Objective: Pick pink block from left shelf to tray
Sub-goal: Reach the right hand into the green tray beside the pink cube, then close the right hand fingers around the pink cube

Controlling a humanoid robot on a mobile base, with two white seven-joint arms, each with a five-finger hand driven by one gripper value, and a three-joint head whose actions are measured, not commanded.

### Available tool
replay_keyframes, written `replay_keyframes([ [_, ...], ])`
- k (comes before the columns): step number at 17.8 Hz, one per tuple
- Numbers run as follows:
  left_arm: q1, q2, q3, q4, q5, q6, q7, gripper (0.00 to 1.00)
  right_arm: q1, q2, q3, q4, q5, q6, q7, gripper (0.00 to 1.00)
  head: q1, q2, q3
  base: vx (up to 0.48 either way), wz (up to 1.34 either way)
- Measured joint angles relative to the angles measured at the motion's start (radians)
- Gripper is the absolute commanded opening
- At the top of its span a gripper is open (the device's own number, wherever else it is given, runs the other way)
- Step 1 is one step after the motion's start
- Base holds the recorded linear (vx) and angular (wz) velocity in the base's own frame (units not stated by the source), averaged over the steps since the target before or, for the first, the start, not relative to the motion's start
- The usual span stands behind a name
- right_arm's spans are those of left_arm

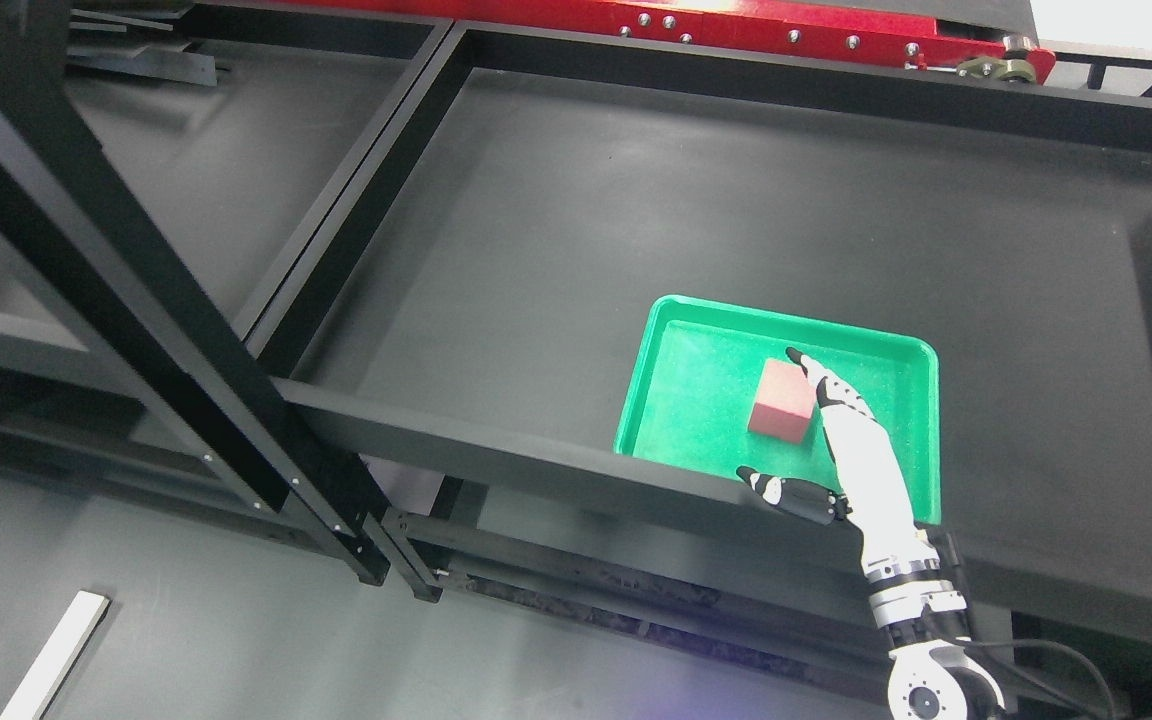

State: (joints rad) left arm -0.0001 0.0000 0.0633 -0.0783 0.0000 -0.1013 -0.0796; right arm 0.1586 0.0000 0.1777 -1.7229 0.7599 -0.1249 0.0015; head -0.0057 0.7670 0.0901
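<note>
The fingers [816, 378] of the right hand [861, 450] are stretching out nearly straight, their dark tips lying along the right side of the pink block [782, 402] and reaching past its upper right corner. The thumb [786, 493] is sticking out well to the left, apart from the block, over the near rim of the tray. The hand is spread wide and is closing on nothing; whether the fingers are actually touching the block's side or lying just beside it cannot be told from this angle.

The pink block is sitting inside the green tray [676, 345], about at its middle and resting flat on the tray floor. The white palm is hanging over the tray's near right part, and the right arm [921, 620] is coming up from the lower right, crossing the black front rail [496, 455] of the shelf frame.

The tray is resting on the dark shelf board [736, 200], toward its near edge. A black slanted frame post [116, 290] is crossing the left of the view, and a red beam [786, 30] is running along the top. A white strip [56, 655] is lying on the floor at the lower left.
</note>
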Motion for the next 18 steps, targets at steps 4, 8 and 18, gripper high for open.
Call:
replay_keyframes([
  [4,0.000,0.000,0.000,0.000,0.000,0.000,0.000,1.00,-0.001,0.000,0.000,0.000,0.004,0.024,0.048,1.00,0.0000,0.000,0.000,0.184,-0.01],
  [8,0.000,0.000,0.000,0.000,0.000,0.000,0.000,1.00,-0.002,0.000,0.001,0.001,0.012,0.037,0.081,1.00,0.0000,0.000,0.000,0.176,0.00],
  [18,0.000,0.000,0.000,0.000,0.000,0.000,0.000,1.00,0.032,0.000,0.001,0.003,0.055,0.002,0.118,1.00,0.0000,0.000,0.000,0.118,0.01],
])
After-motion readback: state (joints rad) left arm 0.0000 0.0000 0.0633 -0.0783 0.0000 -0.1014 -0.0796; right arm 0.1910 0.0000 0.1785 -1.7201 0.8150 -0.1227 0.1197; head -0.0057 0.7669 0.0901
